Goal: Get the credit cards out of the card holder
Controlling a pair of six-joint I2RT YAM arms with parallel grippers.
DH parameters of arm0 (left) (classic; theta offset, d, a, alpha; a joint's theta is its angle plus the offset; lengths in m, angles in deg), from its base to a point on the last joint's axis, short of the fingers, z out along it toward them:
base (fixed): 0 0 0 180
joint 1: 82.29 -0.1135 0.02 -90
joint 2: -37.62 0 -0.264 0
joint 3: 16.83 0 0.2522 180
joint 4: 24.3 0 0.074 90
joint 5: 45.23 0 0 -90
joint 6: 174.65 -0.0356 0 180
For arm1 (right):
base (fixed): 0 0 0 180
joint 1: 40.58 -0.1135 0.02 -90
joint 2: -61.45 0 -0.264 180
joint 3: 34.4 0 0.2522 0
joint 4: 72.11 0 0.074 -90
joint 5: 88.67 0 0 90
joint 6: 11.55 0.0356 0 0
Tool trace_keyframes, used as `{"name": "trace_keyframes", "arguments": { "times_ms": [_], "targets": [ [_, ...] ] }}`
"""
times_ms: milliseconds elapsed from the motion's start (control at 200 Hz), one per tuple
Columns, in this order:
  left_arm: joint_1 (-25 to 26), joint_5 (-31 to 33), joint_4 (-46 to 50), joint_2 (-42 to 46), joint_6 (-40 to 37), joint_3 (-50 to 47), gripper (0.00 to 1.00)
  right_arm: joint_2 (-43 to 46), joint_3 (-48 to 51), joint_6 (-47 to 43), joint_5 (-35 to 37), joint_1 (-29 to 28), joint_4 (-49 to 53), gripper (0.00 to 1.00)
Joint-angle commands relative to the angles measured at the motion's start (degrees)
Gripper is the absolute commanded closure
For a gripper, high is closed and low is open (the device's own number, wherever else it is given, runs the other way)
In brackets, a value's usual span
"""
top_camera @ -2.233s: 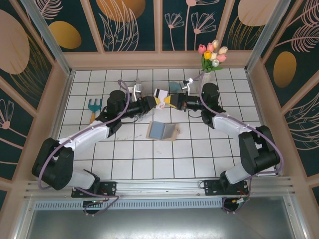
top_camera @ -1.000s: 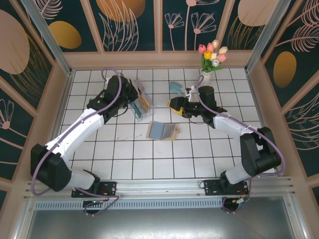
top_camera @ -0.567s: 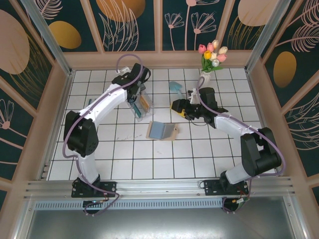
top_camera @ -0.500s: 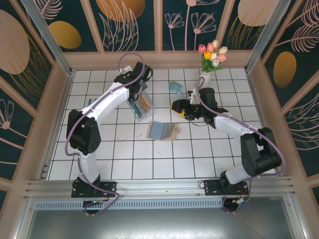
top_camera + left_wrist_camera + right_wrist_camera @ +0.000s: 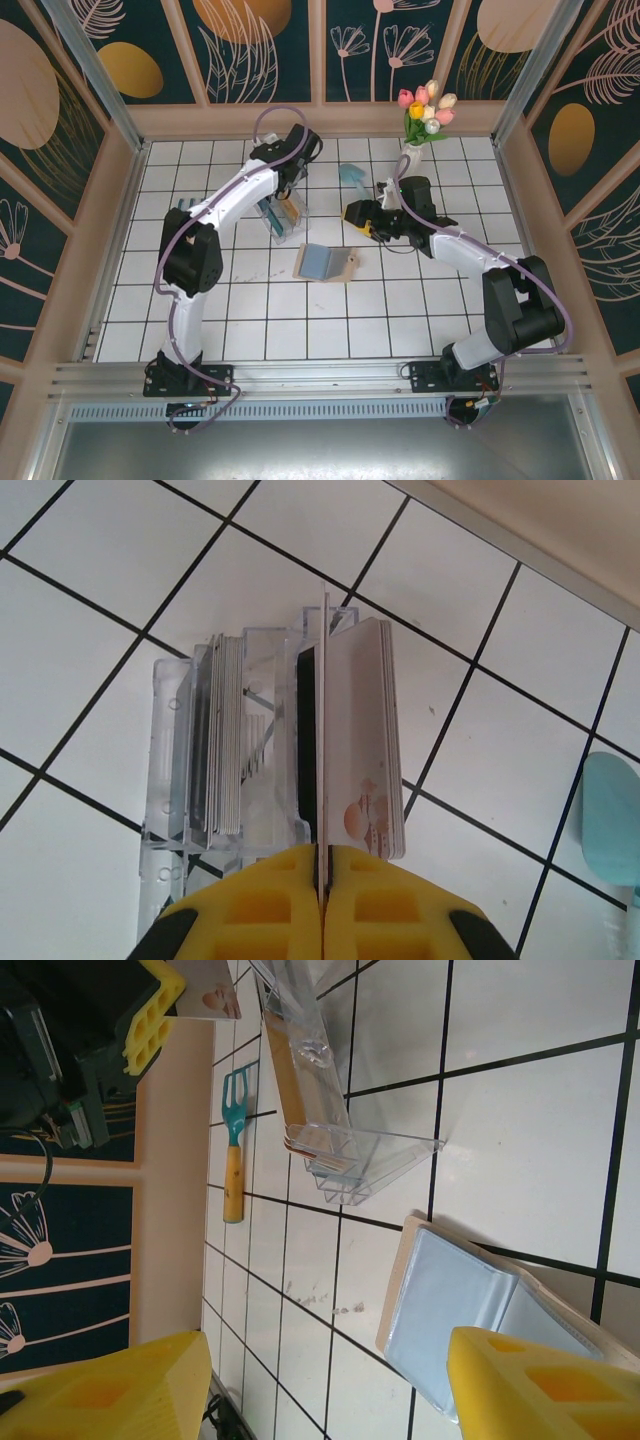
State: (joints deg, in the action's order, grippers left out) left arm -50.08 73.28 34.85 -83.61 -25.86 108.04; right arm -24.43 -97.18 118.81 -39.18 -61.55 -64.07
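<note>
I'm pinching a credit card edge-on in my left pincer, jaws squeezed tight on it. I'm holding it right at the clear slotted rack, just beside a white card standing in there. My right pincer is hanging wide open over the card holder, which is lying unfolded, blue-grey side up, on the tiles.

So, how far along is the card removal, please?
Done: the tan folding wallet lies open, no card showing inside. In hand: the left pincer is shut on a thin pale card over the clear acrylic rack. Left: releasing it; the right pincer is open.
</note>
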Motion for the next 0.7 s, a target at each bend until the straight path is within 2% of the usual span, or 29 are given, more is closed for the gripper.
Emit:
{"name": "trace_keyframes", "arguments": {
  "times_ms": [0, 205, 696],
  "targets": [
    [0.0, 2.7, 2.9, -2.4, -0.3, 3.3, 0.97, -0.5, 0.0, -0.8, -0.3, 0.1, 0.9, 0.35],
    [0.0, 2.5, 3.8, -5.8, -1.2, 6.4, 0.97, -0.7, -0.1, -1.5, -0.3, 0.2, 1.8, 0.36],
    [-0.2, 5.5, 5.9, -6.3, -1.9, 8.3, 0.97, -0.5, 0.0, -1.4, -0.4, 0.2, 1.8, 0.36]
  ]
}}
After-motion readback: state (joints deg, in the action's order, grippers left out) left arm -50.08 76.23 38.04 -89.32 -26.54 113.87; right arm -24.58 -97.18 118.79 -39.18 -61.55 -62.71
